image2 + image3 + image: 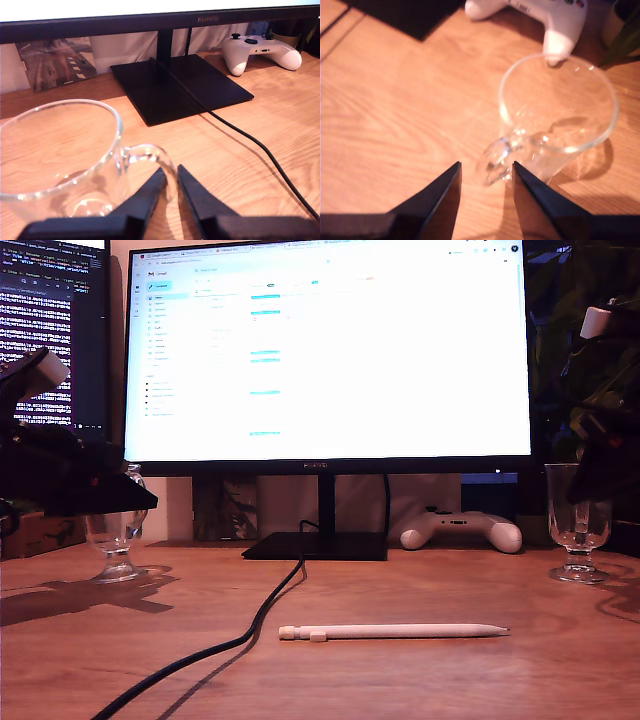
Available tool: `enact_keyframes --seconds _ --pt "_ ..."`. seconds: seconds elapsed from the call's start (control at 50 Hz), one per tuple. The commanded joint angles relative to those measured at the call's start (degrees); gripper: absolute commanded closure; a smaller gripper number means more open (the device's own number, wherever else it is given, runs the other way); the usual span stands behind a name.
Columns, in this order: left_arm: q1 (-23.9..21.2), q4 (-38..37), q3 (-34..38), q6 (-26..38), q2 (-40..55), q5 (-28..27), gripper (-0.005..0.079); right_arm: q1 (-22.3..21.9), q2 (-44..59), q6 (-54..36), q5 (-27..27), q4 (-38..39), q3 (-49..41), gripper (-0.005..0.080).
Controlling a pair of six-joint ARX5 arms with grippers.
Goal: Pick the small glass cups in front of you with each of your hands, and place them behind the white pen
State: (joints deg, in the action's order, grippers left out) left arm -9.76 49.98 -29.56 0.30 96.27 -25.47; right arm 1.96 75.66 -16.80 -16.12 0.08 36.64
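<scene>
Two clear stemmed glass cups stand on the wooden desk. One cup (pixel 115 540) is at the exterior view's left, the other cup (pixel 578 525) at its right. In the first wrist view my first gripper (pixel 171 172) has its black fingers pinched on the handle of the near cup (pixel 60 150); that gripper (pixel 140 502) shows beside the cup at the exterior view's left. My second gripper (pixel 485 167) is open, and the handle (pixel 495 160) of its cup (pixel 560 110) lies between the tips. The white pen (pixel 395 632) lies flat near the front, between the cups.
A big lit monitor (pixel 325 350) on a black stand (pixel 318 545) fills the back. A white game controller (pixel 462 530) lies beside the stand. A black cable (pixel 220 650) runs from the stand to the front edge. A second screen (pixel 50 330) is at the exterior view's left.
</scene>
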Motion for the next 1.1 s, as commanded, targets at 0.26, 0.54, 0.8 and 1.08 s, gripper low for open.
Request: enact_keyframes --seconds 0.26,0.54,0.8,1.08 --pt "-0.26 -0.2 0.37 -0.26 0.9 0.0 0.076 0.31 0.81 0.96 -1.53 1.75 0.87 0.0466" --pt "-0.26 -0.2 0.37 -0.26 0.9 0.0 0.076 0.39 1.44 2.03 -1.57 2.49 0.87 0.0568" --pt "-0.26 -0.22 0.37 -0.26 0.9 0.0 0.076 1.05 1.44 2.03 -1.55 3.61 0.87 0.0744" --pt "-0.26 -0.15 0.37 -0.2 0.9 0.0 0.076 1.05 1.44 2.03 -2.03 3.67 0.87 0.0765"
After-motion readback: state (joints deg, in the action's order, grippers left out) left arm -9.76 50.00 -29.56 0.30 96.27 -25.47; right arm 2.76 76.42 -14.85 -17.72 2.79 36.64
